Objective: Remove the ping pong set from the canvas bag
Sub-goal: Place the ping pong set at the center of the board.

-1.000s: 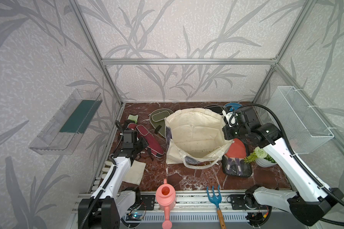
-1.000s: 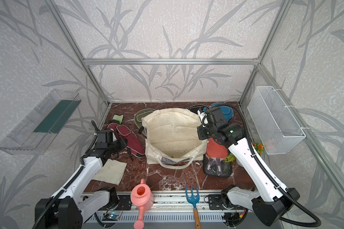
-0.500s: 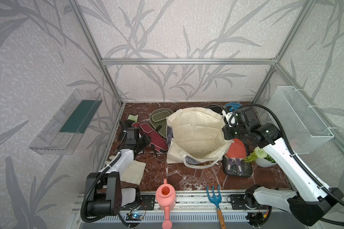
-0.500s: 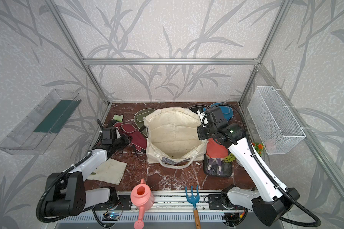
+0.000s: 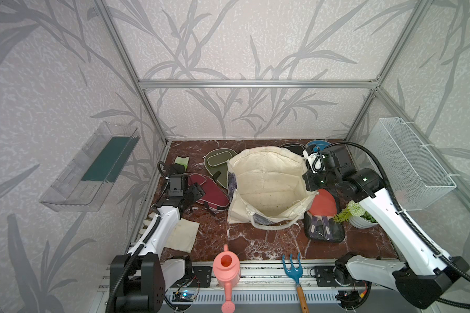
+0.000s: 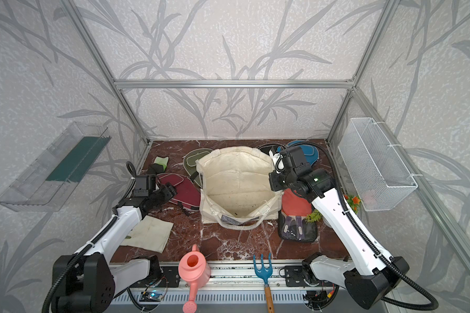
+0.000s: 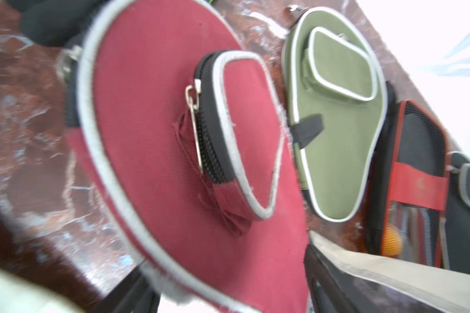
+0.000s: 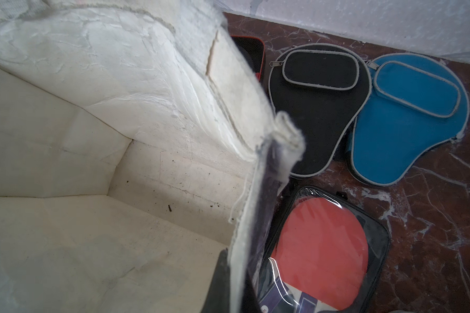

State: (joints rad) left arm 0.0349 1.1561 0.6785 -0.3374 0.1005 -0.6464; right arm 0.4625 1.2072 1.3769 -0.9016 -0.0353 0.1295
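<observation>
Red-brown marble tabletop [image 5: 255,241] floors a booth walled in leaf-print paper, and both arms reach in from the 6 o'clock edge. At 9 o'clock the left gripper [image 5: 194,191] sits low with its jaws spread, one on either side of the near edge of the maroon case [image 7: 152,135], which lies flat on the marble. The wrist view is blurred, yet no pinch shows. Just beyond, toward 11 o'clock, the olive case [image 7: 337,122] lies flat beside the maroon one. A black case with red trim [image 7: 418,162] lies next to that, close against the canvas bag [image 5: 266,168]. The bag stands open-mouthed at the centre, its pale inside bare canvas flecked with dark specks. At the bag's 3 o'clock side the right gripper [image 5: 309,188] is clamped on the rim. Outside the bag, the black case [image 8: 315,113] and blue case [image 8: 407,122] lie side by side, touching, at 1 o'clock. The clear-fronted case [image 8: 323,244] with red paddles lies just beside the bag at 4 o'clock. Farther out, a beige cloth [image 5: 181,235] lies at 8 o'clock. A pink watering can [image 5: 226,267] and a blue garden fork [image 5: 293,268] rest on the front rail near 6 o'clock.
</observation>
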